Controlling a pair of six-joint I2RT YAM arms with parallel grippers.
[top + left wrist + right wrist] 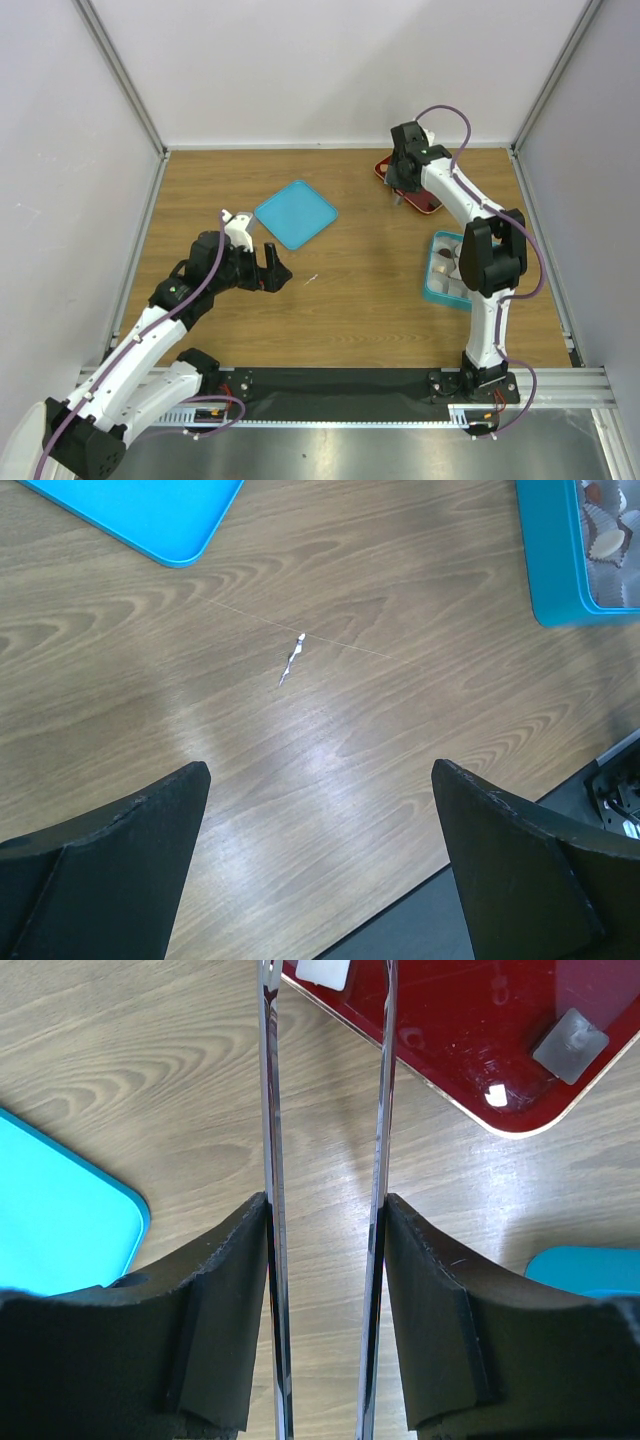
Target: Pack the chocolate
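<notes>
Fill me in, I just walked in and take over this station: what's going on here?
The right gripper is closed on thin metal tongs, which point at the edge of the dark red tray on the table's far side. The left gripper hangs open over bare wood, holding nothing. The teal box near the right arm holds some chocolate. A flat teal lid lies apart, left of centre.

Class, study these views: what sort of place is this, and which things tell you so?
Probably a robotics lab test cell: a left arm and right arm bolted beside a wooden table, with plain white panels in metal framing around it.
</notes>
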